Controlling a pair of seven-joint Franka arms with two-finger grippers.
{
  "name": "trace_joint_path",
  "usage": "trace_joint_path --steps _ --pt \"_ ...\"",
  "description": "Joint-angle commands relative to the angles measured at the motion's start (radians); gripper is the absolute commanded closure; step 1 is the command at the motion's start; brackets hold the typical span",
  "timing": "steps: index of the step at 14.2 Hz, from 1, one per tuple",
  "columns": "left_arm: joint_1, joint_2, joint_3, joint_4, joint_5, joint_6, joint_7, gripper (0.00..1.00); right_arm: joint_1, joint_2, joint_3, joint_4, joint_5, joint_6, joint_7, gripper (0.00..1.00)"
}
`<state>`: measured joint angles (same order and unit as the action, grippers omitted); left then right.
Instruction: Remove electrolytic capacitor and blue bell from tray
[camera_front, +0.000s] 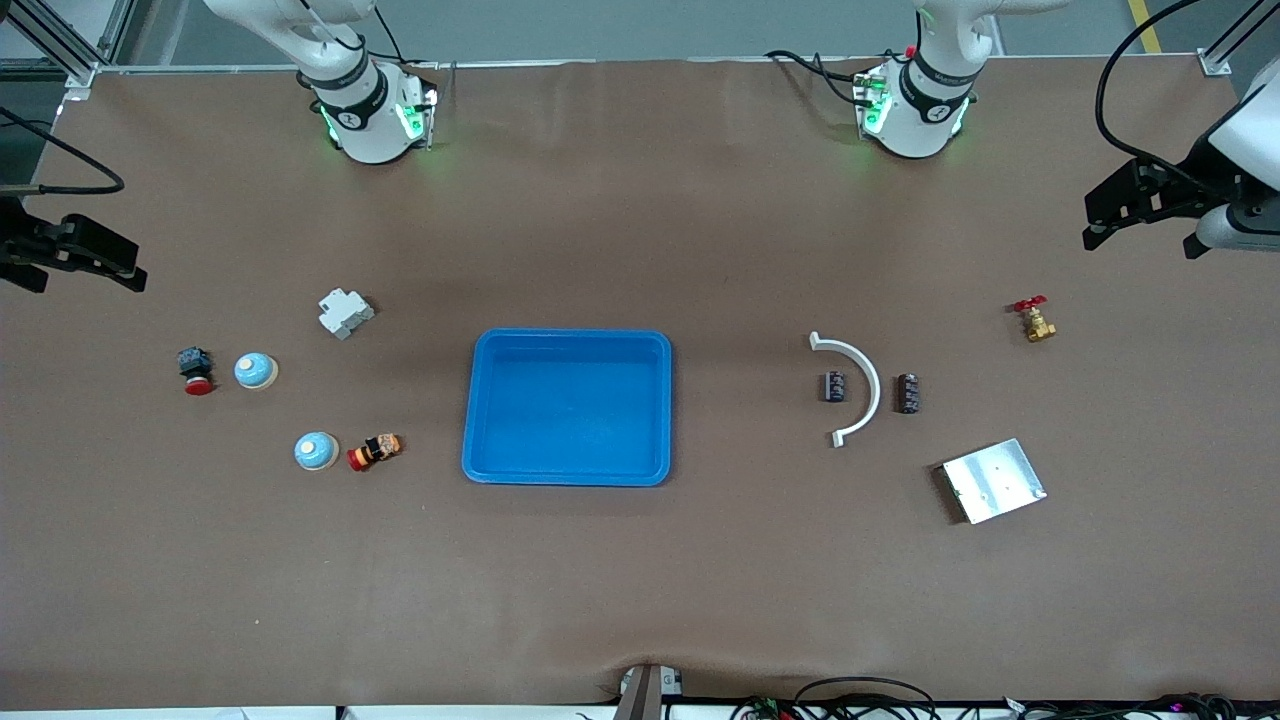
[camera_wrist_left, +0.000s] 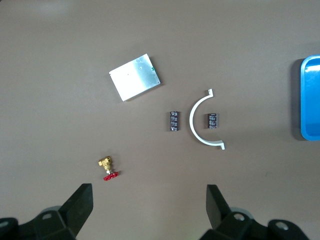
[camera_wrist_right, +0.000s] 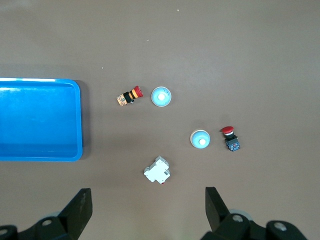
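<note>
Two dark capacitors lie toward the left arm's end, one (camera_front: 834, 386) inside a white arc (camera_front: 862, 384), one (camera_front: 907, 393) just outside it; both show in the left wrist view (camera_wrist_left: 211, 121) (camera_wrist_left: 174, 121). Two light-blue bells (camera_front: 256, 370) (camera_front: 315, 451) stand toward the right arm's end and show in the right wrist view (camera_wrist_right: 200, 139) (camera_wrist_right: 161, 96). An empty blue tray (camera_front: 568, 407) sits mid-table. My left gripper (camera_front: 1130, 205) (camera_wrist_left: 148, 207) is open and empty, high over its end of the table. My right gripper (camera_front: 80, 258) (camera_wrist_right: 146, 207) is open and empty, high over its end.
A brass valve with a red handle (camera_front: 1035, 322) and a metal plate (camera_front: 993, 481) lie near the capacitors. A white breaker (camera_front: 345, 313), a red push button (camera_front: 196, 370) and a red-and-yellow button (camera_front: 375, 451) lie near the bells.
</note>
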<state>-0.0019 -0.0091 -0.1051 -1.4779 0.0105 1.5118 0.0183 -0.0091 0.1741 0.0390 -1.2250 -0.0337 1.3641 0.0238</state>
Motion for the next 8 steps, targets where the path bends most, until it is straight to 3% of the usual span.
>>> trace_joint_path --steps 1,8 --pt "0.007 -0.014 -0.005 0.005 0.020 -0.018 0.026 0.00 -0.008 -0.016 -0.005 -0.005 0.008 -0.008 0.013 0.00" --pt "0.008 -0.014 -0.005 0.005 0.019 -0.018 0.026 0.00 -0.040 -0.037 -0.007 0.012 0.005 -0.011 0.018 0.00"
